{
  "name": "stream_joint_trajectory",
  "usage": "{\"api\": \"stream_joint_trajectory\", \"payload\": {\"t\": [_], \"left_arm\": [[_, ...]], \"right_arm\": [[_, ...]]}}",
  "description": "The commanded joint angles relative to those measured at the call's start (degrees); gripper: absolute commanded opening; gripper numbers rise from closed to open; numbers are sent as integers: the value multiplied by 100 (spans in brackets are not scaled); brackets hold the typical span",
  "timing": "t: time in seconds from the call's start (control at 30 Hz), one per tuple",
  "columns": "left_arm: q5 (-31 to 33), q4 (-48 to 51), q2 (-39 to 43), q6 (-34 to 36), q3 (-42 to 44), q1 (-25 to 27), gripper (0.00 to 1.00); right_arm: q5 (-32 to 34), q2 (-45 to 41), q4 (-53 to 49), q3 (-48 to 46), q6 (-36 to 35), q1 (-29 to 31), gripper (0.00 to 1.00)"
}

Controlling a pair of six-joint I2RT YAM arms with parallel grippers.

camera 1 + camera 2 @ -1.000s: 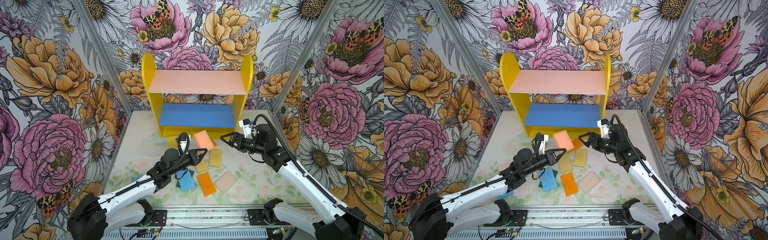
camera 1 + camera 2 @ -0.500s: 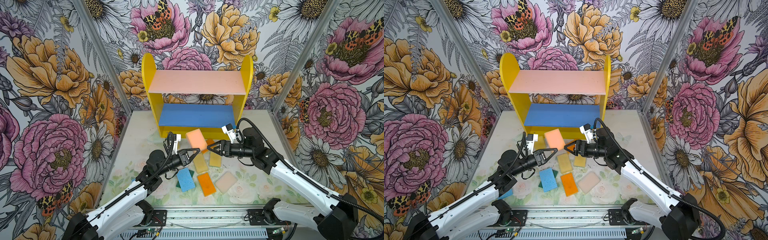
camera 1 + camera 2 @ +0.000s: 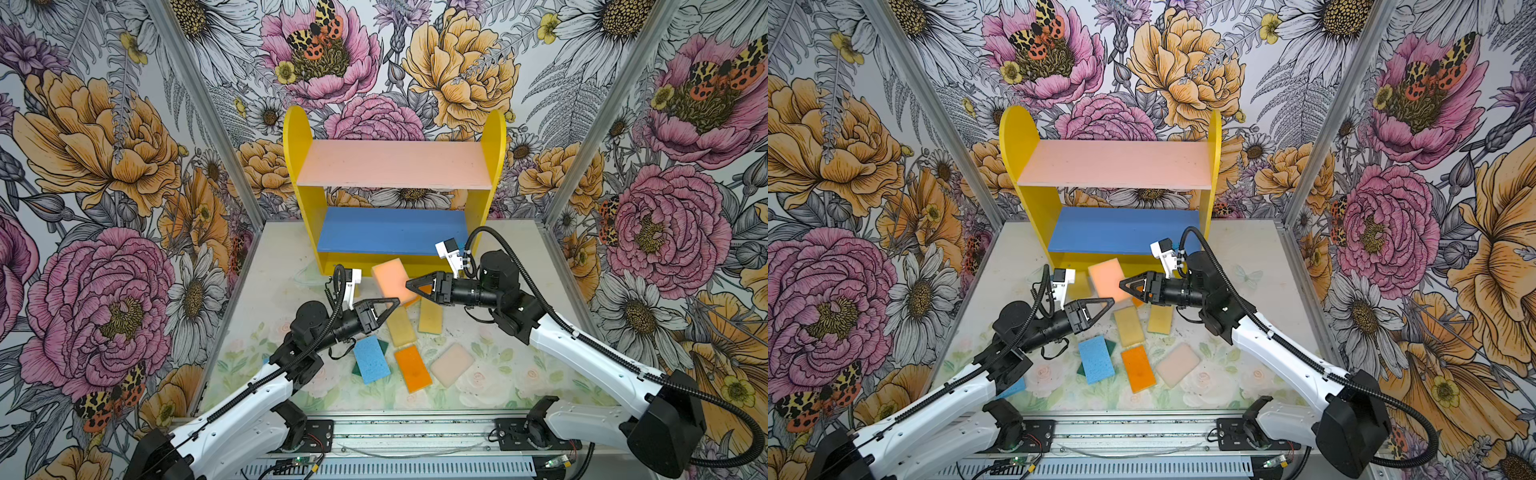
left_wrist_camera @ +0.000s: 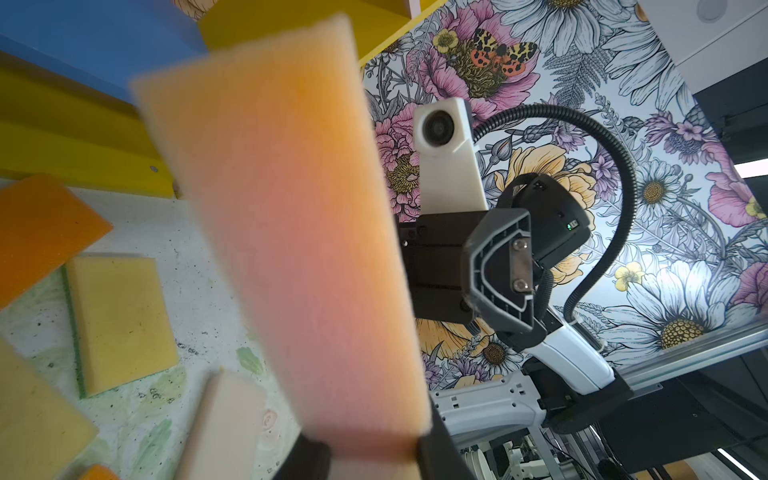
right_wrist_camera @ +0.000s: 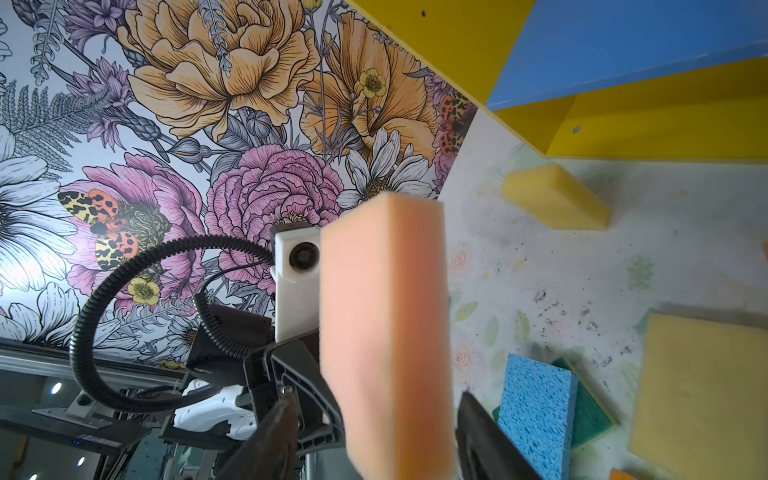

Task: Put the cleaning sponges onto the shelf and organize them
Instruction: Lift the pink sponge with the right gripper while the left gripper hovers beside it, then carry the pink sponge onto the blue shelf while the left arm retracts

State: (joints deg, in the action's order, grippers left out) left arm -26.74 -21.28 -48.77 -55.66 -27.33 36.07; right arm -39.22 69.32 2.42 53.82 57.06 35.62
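peach-pink sponge [image 3: 392, 276] up off the table [image 3: 282, 266], just in front of the shelf [image 3: 305, 195], left gripper [image 3: 392, 302] pinching one end, right gripper [image 3: 411, 284] jaws loose either side of it, not squeezing yet, other sponges [image 3: 372, 359] scattered below

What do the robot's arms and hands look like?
The left arm and right arm are white with black joints. Each wrist carries a ribbed black cable and white camera box. The left hand and right hand have black triangular fingers.
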Motion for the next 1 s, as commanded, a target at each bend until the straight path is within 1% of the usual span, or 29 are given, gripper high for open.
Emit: {"api": "stream_joint_trajectory", "payload": {"t": [0.0, 0.23, 0.37, 0.43, 0.6, 0.73, 0.83, 0.87, 0.9, 0.97], "left_arm": [[-150, -105, 131, -71, 102, -83, 21], [-192, -105, 144, -85, 70, -145, 21], [-199, -102, 144, -85, 69, -164, 21], [-183, -98, 142, -85, 70, -167, 21], [-201, -97, 148, -85, 61, -176, 21], [-205, -102, 155, -95, 87, -175, 20], [-191, -104, 179, -103, 123, -180, 20], [-191, -104, 192, -108, 132, -180, 22], [-192, -77, 213, -112, 132, -193, 30], [-196, 92, 284, -95, 113, -243, 53]], "right_arm": [[-111, 55, 272, 5, 60, 55, 60], [-241, 121, 37, 47, -5, 95, 64], [-226, 142, -118, 93, -81, 121, 63], [-246, 167, -119, 109, -84, 138, 60], [-237, 226, -101, 159, -82, 154, 48], [-192, 253, -79, 184, -81, 165, 34], [-161, 257, -70, 173, -81, 180, 32], [-143, 253, -66, 170, -81, 182, 32], [-106, 244, -66, 162, -89, 182, 31], [4, 222, -100, 152, -128, 180, 31]]}}
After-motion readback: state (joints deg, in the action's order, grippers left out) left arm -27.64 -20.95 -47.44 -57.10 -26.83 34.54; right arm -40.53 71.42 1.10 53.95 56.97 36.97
